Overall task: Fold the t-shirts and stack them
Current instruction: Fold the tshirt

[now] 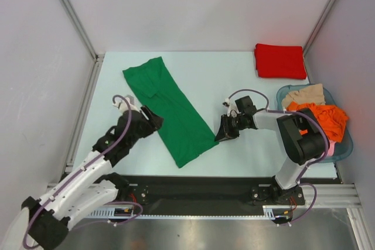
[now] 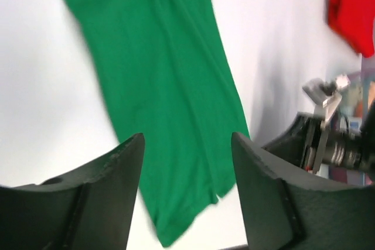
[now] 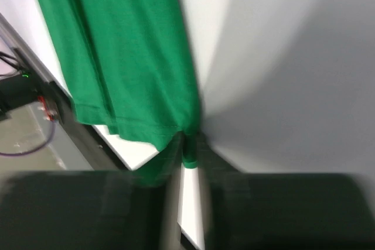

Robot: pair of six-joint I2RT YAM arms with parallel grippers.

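A green t-shirt (image 1: 173,112), folded into a long strip, lies slantwise on the table. My left gripper (image 1: 155,121) is at its left edge; in the left wrist view the gripper (image 2: 187,139) is open above the cloth (image 2: 158,86) and holds nothing. My right gripper (image 1: 221,133) is at the strip's near right corner. The right wrist view is blurred, but the gripper (image 3: 190,150) has a fold of the green hem (image 3: 117,57) pinched in its narrow gap. A folded red t-shirt (image 1: 280,61) lies at the back right.
A teal basket (image 1: 285,90) at the right holds beige (image 1: 303,95), orange (image 1: 319,115) and pink (image 1: 333,147) garments. White walls with metal posts close in the table. The black base rail runs along the near edge.
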